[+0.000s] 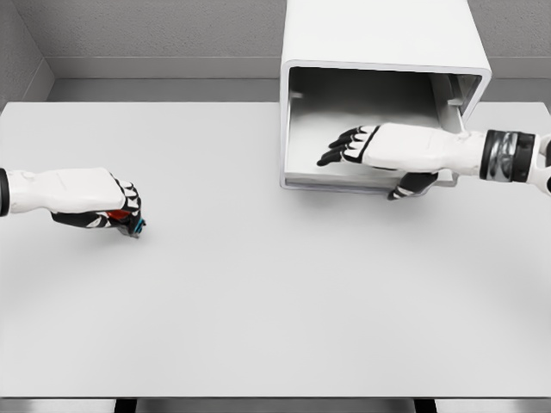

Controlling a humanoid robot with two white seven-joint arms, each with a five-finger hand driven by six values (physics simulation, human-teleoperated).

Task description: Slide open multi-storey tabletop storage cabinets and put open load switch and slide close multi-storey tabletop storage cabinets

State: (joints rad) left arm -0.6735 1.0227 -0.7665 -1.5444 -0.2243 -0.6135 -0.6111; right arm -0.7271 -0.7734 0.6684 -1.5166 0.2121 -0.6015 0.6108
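A white storage cabinet (379,39) stands at the back right of the table, its drawer (297,129) slid out toward me and showing a bare grey inside. My right hand (349,146) reaches over the drawer's front rim with fingers stretched into it and the thumb hanging below the rim; it holds nothing. At the far left my left hand (120,215) rests low on the table, fingers curled around a small object with red and blue parts, the load switch (131,224), mostly hidden by the fingers.
The white table (275,301) spreads wide between both hands. A grey wall runs behind the cabinet. The table's front edge lies near the bottom of the head view.
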